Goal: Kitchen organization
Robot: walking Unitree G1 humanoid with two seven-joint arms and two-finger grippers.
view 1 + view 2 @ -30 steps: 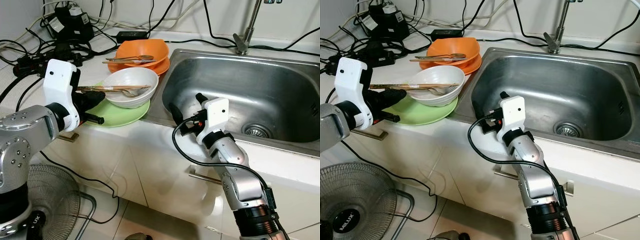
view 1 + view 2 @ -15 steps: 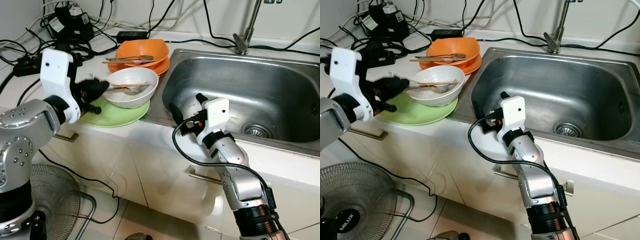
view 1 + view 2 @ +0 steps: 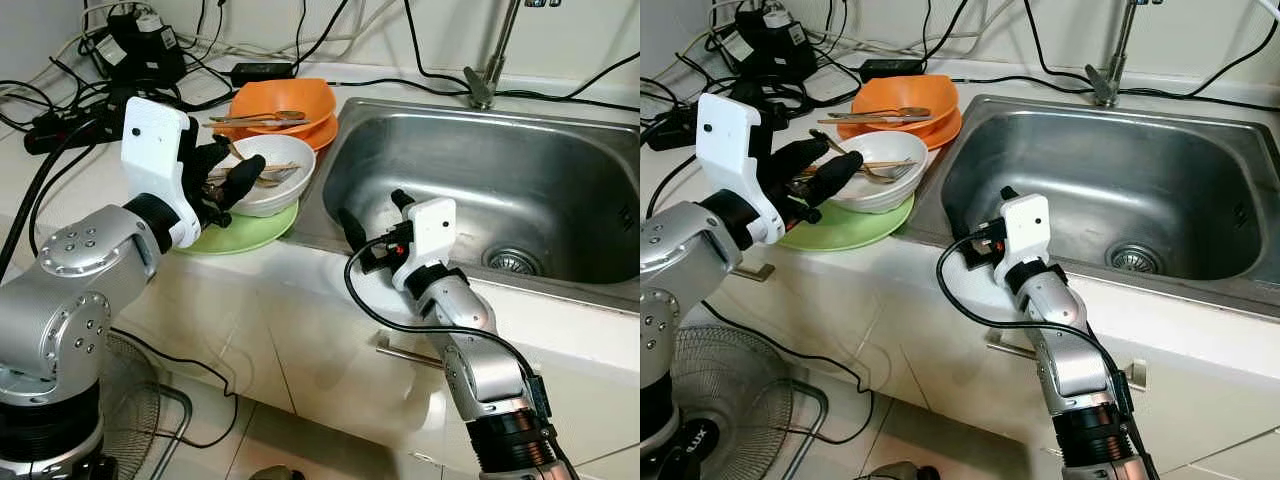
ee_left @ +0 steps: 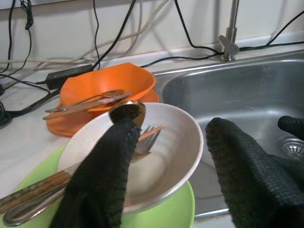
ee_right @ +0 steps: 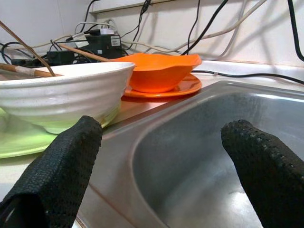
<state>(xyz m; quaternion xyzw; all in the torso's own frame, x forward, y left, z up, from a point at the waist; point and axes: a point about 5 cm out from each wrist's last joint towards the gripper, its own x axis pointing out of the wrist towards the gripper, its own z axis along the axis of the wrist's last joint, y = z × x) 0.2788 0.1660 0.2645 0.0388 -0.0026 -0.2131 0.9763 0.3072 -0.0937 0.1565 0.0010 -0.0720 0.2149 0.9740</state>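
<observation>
The left gripper point(image 3: 222, 176) reaches, fingers wide, over the utensils in the white bowl point(image 3: 283, 184), while the right gripper point(image 3: 372, 214) hangs wide at the sink point(image 3: 520, 190) rim.

White bowl point(image 3: 268, 172): sitting upright on the green plate, beside the sink's left rim.
Green plate point(image 3: 240, 232): lying flat on the counter under the white bowl.
Utensils point(image 4: 142, 137): a fork and wooden-handled pieces resting across the white bowl.
Orange bowl point(image 3: 285, 100): sitting on an orange plate point(image 3: 325, 133) behind the white bowl, a spoon point(image 3: 262, 117) lying across it.
Sink point(image 3: 560, 190): steel basin gleaming to the right of the dishes.
</observation>
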